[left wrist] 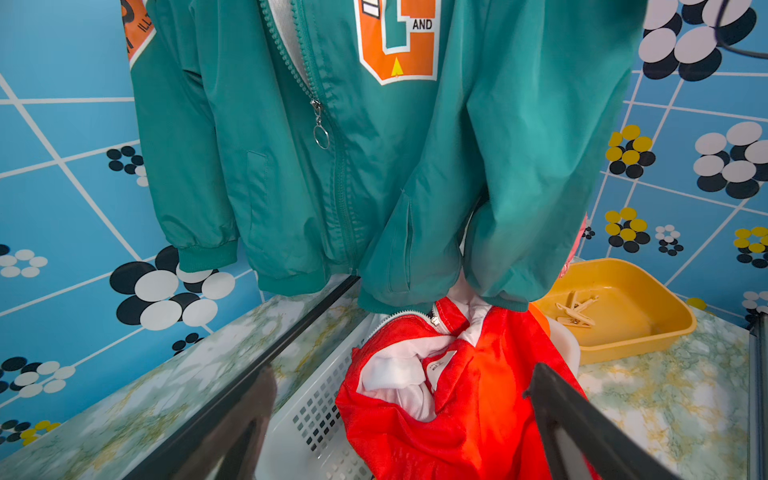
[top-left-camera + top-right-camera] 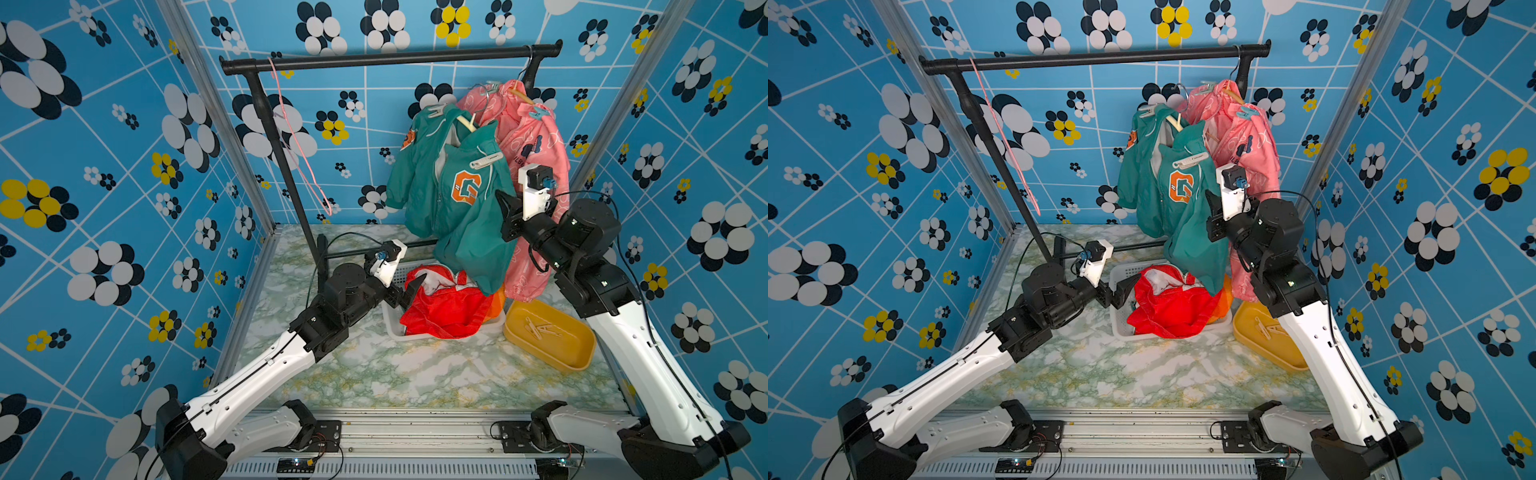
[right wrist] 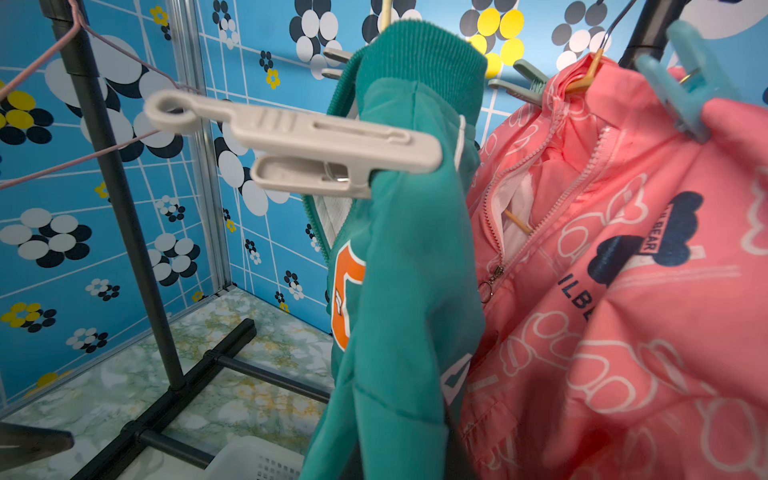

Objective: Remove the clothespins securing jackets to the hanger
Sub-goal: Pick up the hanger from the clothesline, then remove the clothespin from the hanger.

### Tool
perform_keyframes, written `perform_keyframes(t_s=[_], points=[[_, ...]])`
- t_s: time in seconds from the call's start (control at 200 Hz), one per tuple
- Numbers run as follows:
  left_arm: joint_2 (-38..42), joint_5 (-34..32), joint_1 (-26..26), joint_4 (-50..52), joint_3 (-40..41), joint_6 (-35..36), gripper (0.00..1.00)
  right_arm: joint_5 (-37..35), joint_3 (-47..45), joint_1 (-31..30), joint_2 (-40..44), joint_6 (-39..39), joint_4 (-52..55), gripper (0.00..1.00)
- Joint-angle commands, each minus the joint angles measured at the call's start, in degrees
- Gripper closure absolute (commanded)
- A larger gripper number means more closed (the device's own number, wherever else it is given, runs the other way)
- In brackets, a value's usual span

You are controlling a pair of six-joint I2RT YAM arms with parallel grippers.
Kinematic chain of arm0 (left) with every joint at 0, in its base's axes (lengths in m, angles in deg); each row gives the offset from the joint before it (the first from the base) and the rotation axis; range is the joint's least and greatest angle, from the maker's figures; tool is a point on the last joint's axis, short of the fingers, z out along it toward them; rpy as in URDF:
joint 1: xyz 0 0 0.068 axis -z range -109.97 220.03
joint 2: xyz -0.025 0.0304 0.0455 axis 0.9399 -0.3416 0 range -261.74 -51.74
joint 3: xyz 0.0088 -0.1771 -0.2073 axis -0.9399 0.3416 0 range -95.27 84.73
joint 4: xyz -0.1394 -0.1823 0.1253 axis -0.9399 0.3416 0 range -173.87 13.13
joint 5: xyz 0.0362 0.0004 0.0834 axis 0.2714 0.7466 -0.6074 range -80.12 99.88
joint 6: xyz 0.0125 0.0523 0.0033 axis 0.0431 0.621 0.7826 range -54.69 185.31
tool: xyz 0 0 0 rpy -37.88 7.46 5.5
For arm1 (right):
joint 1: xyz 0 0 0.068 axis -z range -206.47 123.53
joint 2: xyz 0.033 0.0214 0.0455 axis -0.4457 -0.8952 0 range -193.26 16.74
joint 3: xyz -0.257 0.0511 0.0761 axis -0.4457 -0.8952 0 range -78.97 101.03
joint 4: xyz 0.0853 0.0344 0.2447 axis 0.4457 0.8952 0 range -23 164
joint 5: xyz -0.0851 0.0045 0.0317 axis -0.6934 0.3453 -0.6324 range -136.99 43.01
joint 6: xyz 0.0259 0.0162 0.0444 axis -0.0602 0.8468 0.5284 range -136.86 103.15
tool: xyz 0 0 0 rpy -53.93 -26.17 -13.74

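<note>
The green jacket [image 2: 457, 216] with an orange "G" and the pink jacket [image 2: 536, 137] hang at the right end of the rail. A whitish clothespin [image 3: 291, 145] grips the green jacket's near shoulder, and another clothespin [image 2: 436, 110] sits on its far shoulder. Two teal clothespins [image 3: 685, 91] [image 3: 519, 83] pinch the pink jacket. The red jacket [image 2: 444, 307] lies crumpled in a white basket [image 2: 392, 328]. My left gripper [image 1: 399, 399] is open just above the red jacket. My right gripper [image 2: 509, 205] is shut on the green jacket's sleeve, and the fabric hides its fingertips in the right wrist view.
A yellow tub [image 2: 552, 357] holding loose wooden clothespins [image 1: 575, 309] stands right of the basket. The black rail [image 2: 390, 58] spans the back, with an empty pink wire hanger [image 2: 299, 141] near its left post. Patterned walls close in on three sides.
</note>
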Motion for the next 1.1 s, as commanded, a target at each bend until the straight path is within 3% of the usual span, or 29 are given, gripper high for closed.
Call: perform_keyframes(t_s=[0.0,0.265,0.495,0.745,1.094], points=[[1.43,0.69,0.38,-2.84,0.91,0.73,0.04,2.27,0.31,-0.65,6.47,0.3,-6.41,1.0],[2.9,-3.42,-0.25,-5.68,0.97,-0.03,0.04,2.36,-11.62,-0.93,19.04,0.6,-2.4,1.0],[-0.02,-12.02,-2.96,-11.15,-0.19,-7.37,0.06,0.51,-16.92,-0.91,24.71,1.11,0.49,1.0],[-10.12,-9.62,-8.73,-15.05,-4.57,-19.84,0.07,0.52,-18.03,-0.93,31.67,0.98,5.74,1.0],[-28.91,-2.94,-12.21,-16.6,-19.21,-26.57,0.07,2.04,-18.27,-0.93,37.44,0.11,8.42,1.0]])
